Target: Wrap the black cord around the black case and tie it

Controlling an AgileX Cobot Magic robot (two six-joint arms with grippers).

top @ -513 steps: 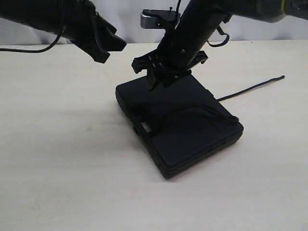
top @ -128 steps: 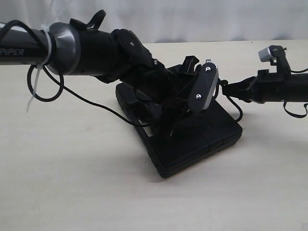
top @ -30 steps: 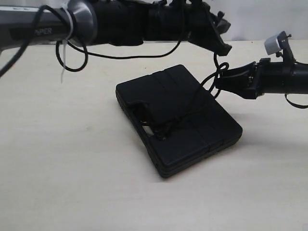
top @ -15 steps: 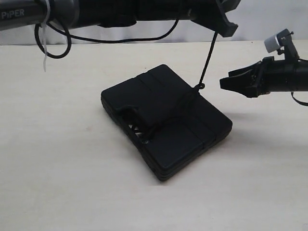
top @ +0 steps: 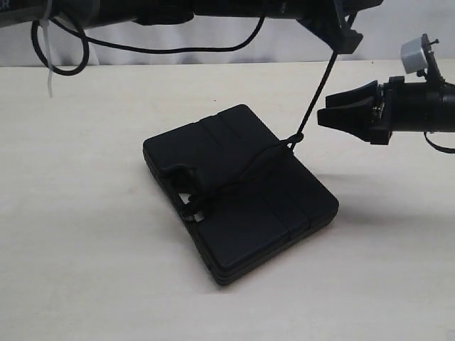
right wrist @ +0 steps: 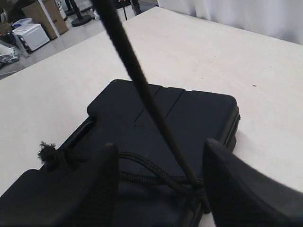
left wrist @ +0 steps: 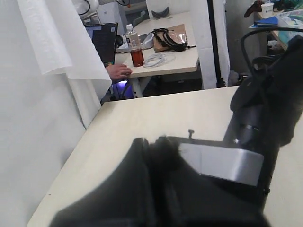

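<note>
Exterior view, starting at the left: the left arm [top: 213, 8] reaches in along the top edge, with a thin wire [top: 170, 50] sagging beneath it and a white tie [top: 48, 71] hanging near its left end. Below spreads the pale tabletop [top: 78, 227]. The black case [top: 249, 213] rests on the tabletop near the middle, turned at an angle, with its handle cut-out [top: 183, 188] on the left side. The black cord [top: 315, 96] is bunched at the cut-out and crosses the lid to a small knot [top: 293, 138] at the case's far right edge. From the knot it rises taut and straight, slanting rightward, into the left jaws at the top, which are closed on the cord. Left wrist view shows only a dark blur where those jaws are.

Further right, the right arm [top: 419, 110] comes in from the right edge with a silver camera block [top: 416, 53] on top. The right jaws stand wide apart and hold nothing, pointing left, just beside the taut strand and a little above the knot. Right wrist view shows the two fingers [right wrist: 80, 189] far apart, the taut strand running between them in the frame, and the cord's frayed tip [right wrist: 47, 152] lying by the cut-out.
</note>
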